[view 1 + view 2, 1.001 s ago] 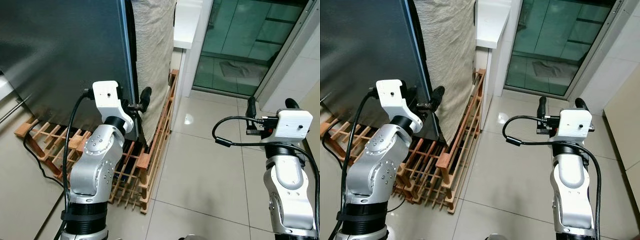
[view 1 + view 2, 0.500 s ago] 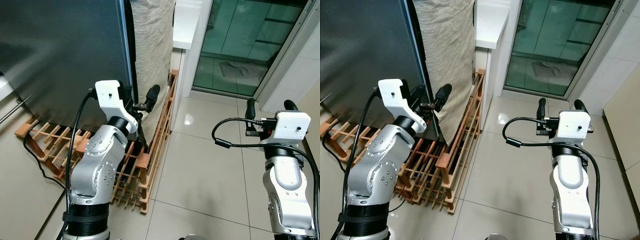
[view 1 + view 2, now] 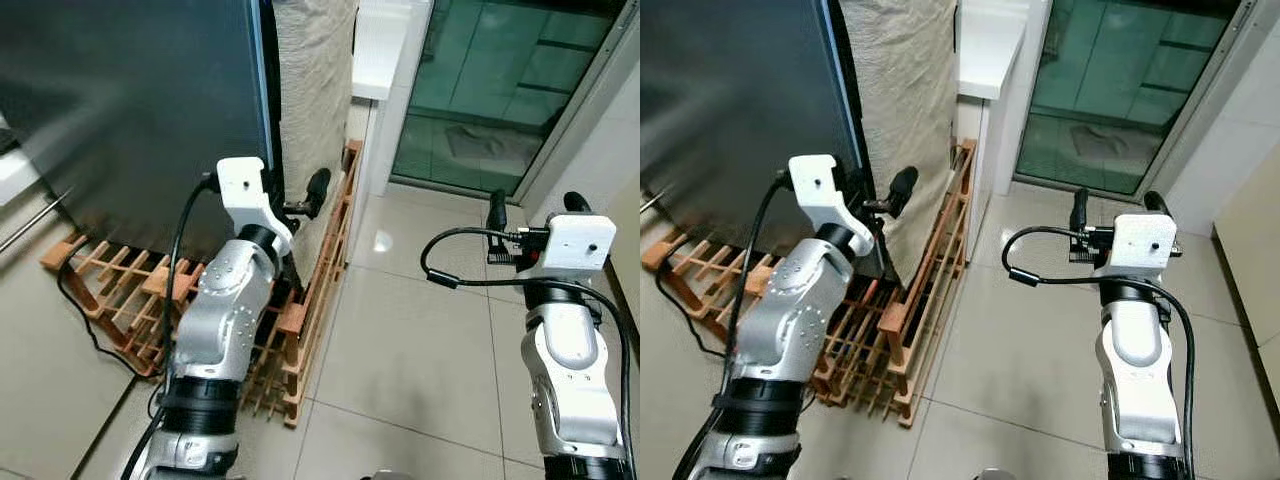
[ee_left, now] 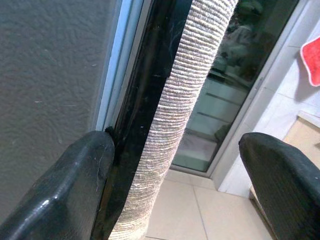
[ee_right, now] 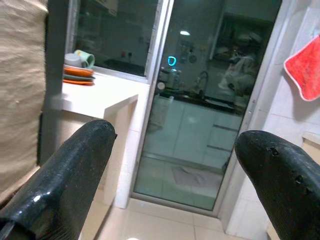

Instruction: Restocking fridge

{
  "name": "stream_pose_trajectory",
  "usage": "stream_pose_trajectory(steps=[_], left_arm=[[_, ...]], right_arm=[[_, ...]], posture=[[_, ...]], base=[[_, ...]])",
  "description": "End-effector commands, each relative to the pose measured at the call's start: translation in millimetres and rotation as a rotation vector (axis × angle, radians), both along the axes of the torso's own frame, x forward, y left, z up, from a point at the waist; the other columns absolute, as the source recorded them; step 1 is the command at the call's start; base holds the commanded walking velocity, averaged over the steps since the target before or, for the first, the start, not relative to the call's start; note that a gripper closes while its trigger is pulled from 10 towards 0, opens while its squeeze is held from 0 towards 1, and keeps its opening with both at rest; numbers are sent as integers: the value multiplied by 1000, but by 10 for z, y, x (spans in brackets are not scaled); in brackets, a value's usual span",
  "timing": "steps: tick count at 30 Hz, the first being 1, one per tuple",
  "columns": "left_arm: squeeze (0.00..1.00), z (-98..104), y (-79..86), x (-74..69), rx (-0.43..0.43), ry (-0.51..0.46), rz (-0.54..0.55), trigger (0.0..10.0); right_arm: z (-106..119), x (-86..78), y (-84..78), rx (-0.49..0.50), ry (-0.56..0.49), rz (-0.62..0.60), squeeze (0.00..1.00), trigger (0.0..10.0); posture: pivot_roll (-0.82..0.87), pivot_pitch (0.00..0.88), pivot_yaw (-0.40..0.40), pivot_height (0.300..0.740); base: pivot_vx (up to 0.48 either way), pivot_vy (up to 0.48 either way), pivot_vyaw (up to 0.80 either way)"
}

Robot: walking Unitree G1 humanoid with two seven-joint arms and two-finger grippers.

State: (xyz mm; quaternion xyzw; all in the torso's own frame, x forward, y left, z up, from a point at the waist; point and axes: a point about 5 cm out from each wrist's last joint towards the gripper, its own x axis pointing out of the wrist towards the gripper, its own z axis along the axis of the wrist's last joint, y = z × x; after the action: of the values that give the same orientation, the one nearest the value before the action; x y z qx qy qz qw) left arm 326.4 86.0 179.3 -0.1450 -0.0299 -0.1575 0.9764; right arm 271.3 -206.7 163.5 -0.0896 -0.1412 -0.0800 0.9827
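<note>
Left claw (image 4: 170, 180): released, fingers straddling the tall dark grey fridge door (image 3: 130, 100) edge.
Right claw (image 5: 170, 175): released, holding nothing.

Floor (image 3: 420, 350): I see pale glossy tiles.
On it: wooden rack (image 3: 300, 320), under the fridge (image 3: 130, 100); black cable (image 3: 75, 310).

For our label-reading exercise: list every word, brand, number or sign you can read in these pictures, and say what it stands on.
None can be read.
The fridge door is bare of print.
A small blue glowing ring shows behind the glass door; it is a light, not a legible sign.
</note>
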Motion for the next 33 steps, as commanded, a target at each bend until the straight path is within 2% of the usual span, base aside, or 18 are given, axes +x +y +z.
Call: stream_pose_trajectory(steps=[1,3,6,10,13,14,16,17,19,22,28,33], left_arm=[[0,103,-42,40,9,-43,1,10000],[0,99,-125,55,-24,-24,-39,10000],[0,108,-378,37,-71,-8,-205,10000],[0,187,-668,-27,-141,-33,-424,10000],[0,221,-775,-74,-187,-41,-535,10000],[0,221,-775,-74,-187,-41,-535,10000],[0,238,-873,-165,-233,-45,-674,10000],[0,238,-873,-165,-233,-45,-674,10000],[0,314,-928,-219,-292,-55,-747,10000],[0,392,-961,-274,-329,-82,-806,10000],[0,476,-992,-348,-343,-123,-890,10000],[0,469,-935,-343,-329,-121,-883,10000]], right_arm=[[29,10,-12,-2,-20,-4,71,10000],[33,16,-9,1,-23,-7,71,10000],[35,31,8,7,-24,-5,75,10000],[44,50,26,15,-27,-2,71,10000],[56,60,23,20,-31,-6,71,10000],[56,60,23,20,-31,-6,71,10000],[60,67,21,24,-33,-9,71,10000],[60,67,21,24,-33,-9,71,10000],[56,66,22,25,-33,-10,71,10000],[52,63,18,27,-33,-13,71,10000],[42,60,18,28,-29,-14,71,10000],[26,38,1,28,-24,-20,71,10000]], posture=[[-189,0,3,740],[-193,0,10,740],[-193,0,10,740],[-194,0,13,740],[-202,0,17,740],[-202,0,17,740],[-202,0,17,740],[-202,0,17,740],[-204,0,20,740],[-205,0,22,740],[-206,0,22,740],[-206,0,22,740]], base=[[0,0,0],[0,0,0],[0,0,0],[0,0,0],[0,0,0],[0,0,0],[0,0,0],[0,0,0],[0,0,0],[0,0,0],[0,0,0],[0,0,0]])
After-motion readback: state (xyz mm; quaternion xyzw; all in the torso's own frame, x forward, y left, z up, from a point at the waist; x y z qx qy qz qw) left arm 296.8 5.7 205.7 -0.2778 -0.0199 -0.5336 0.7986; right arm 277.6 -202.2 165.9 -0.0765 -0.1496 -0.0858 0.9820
